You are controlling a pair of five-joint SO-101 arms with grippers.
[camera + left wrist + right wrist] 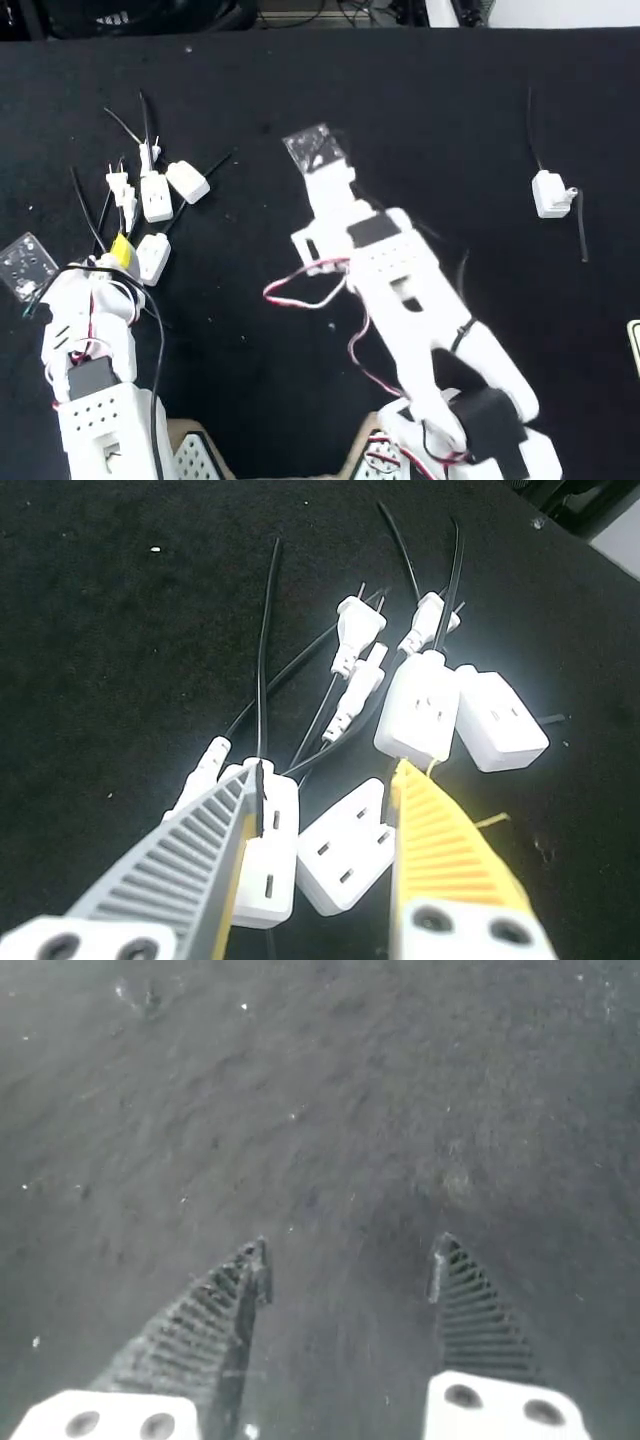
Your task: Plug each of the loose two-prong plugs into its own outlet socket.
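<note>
**A:** How much room do you have?

**B:** The black table (450, 100) is bare from the cluster at far left across to a lone outlet block (548, 193) near the right side. The back edge runs along the top of the high view, with cable clutter behind it. A pale object (634, 348) pokes in at the right edge. Your right arm (400, 270) lies across the middle, well apart from both the cluster and the lone block. Your left arm (95, 400) sits at the near left corner, right at the cluster.

**A:** Claws?

**B:** On the right gripper (350, 1255) the jaws are apart with nothing between them and bare table below. The left gripper (325, 780) also has its jaws apart and grips nothing. One block sits between its tips. The grey finger (200, 845) overlaps the next block, and the yellow finger (440, 850) is on the far side.

**A:** Count?

**B:** The cluster has four outlet blocks (270, 880) (345, 860) (420, 705) (500, 720). It also has four plugs (358, 630) (428, 620) (355, 690) (205, 770), all on black cables (262, 660). Three plugs lie loose beyond the blocks. The fourth lies against the block by the grey finger, and you can't tell whether it's seated. Counting the lone block, that's five blocks. The lone block has a small white piece at its side, and you can't tell if that's plugged in either.
</note>
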